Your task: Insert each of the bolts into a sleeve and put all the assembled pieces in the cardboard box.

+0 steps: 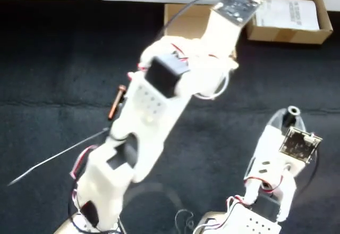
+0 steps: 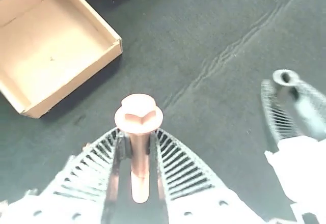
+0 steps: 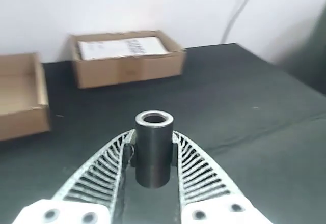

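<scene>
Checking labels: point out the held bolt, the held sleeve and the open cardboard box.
bolt (image 2: 138,116), left wrist view, on its flanged head.
sleeve (image 3: 153,150), right wrist view, on its side wall.
cardboard box (image 2: 74,81), left wrist view, on its outer side wall.

No text, number or sign can be read. A printed sheet (image 1: 295,13) lies inside the cardboard box (image 1: 287,36) at the far right of the worktop (image 1: 53,58). It carries a heading block and rows of dark print, all too small to read. The right wrist view shows the same sheet (image 3: 122,47), its print blurred.
</scene>
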